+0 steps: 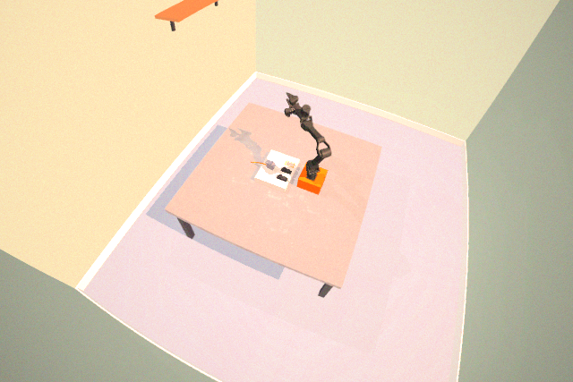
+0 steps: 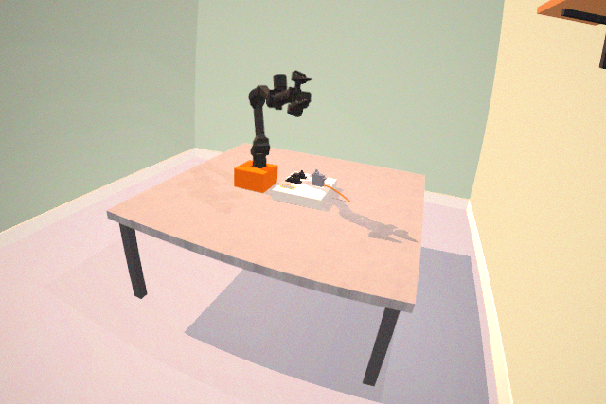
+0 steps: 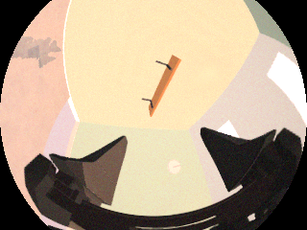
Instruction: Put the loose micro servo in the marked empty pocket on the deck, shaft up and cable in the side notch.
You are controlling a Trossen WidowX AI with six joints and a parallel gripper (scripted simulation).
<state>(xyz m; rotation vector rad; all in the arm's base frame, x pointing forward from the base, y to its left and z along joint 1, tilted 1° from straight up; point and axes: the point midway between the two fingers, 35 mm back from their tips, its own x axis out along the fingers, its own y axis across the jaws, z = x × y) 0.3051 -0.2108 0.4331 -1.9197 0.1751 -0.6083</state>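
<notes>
Pincer [image 2: 302, 80] spread wide and gripping nothing, held high over the desk [image 2: 274, 243], aimed at the wall rather than down, so likely only starting its approach. Grey micro servo [image 2: 318, 177] upright at the white deck's [image 2: 298, 194] far corner, about 3 o'clock from the orange base [image 2: 254, 177], orange cable [image 2: 342, 194] trailing outward; seating unclear at this range.

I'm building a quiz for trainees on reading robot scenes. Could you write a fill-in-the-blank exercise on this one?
1. The dark arm's claw stands ____ and holds nothing.
2. The arm rises from a box-shaped base coloured ____.
3. The small grey micro servo sits on the flat ____ deck.
4. An orange shelf hangs on the ____.

Missing words: open; orange; white; wall
</notes>
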